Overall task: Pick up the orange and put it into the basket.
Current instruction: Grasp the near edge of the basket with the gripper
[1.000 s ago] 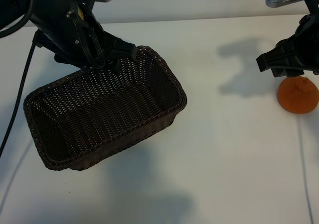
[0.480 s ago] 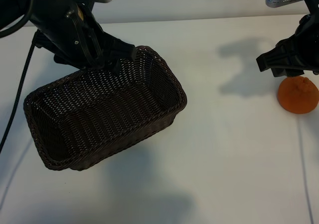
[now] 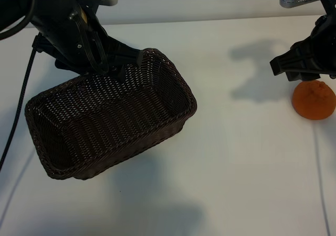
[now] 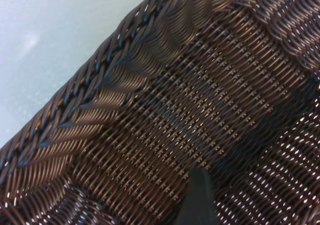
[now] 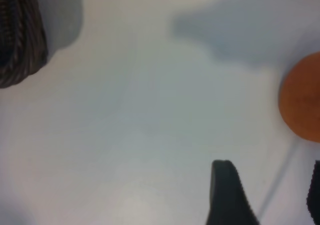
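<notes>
The dark brown woven basket (image 3: 113, 123) rests at an angle at the left, with a shadow on the table beside it. My left gripper (image 3: 128, 62) is open above its far wall. In the left wrist view one of the fingers (image 4: 199, 200) hovers above the basket (image 4: 150, 110); the other is out of the picture. The orange (image 3: 314, 100) rests on the table at the far right. My right gripper (image 3: 294, 74) hovers open just behind it, with nothing between its fingers. The right wrist view shows the orange (image 5: 302, 97) beyond my open right gripper (image 5: 270, 185) and off to one side.
The white table (image 3: 236, 157) stretches bare between the basket and the orange. A thin shadow (image 3: 321, 178) runs along the table at the right edge, below the orange. A black cable (image 3: 18, 105) hangs at the far left. A corner of the basket (image 5: 20, 40) shows in the right wrist view.
The left arm has shifted very slightly. The right arm and the orange have stayed still.
</notes>
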